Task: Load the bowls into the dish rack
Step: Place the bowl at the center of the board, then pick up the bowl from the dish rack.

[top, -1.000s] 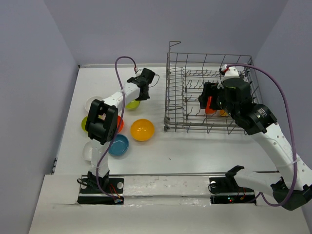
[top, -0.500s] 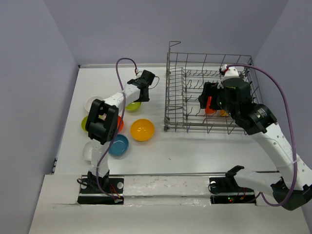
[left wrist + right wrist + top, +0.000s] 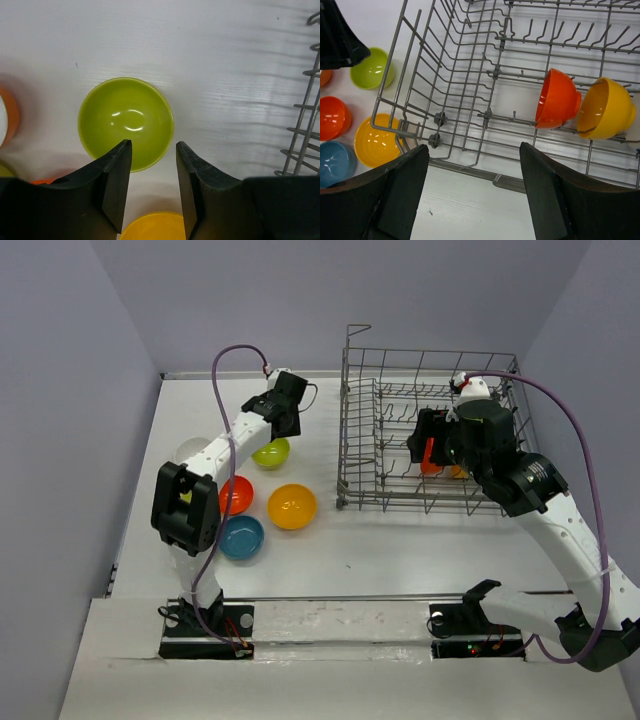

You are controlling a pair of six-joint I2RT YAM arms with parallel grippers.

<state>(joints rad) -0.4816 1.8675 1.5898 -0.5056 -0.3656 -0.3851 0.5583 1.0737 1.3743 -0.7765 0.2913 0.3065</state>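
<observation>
dish rack (image 3: 360,440) holding red-orange bowl (image 3: 557,105), orange-yellow bowl (image 3: 605,107), both tilted

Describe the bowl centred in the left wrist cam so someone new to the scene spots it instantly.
Find the grey wire dish rack on the right side of the table; loose bowls cluster to its left. The lime green bowl sits at the cluster's far edge, by the left gripper. Its nearest neighbours are the orange-yellow bowl, red-orange bowl and white-lined bowl.
</observation>
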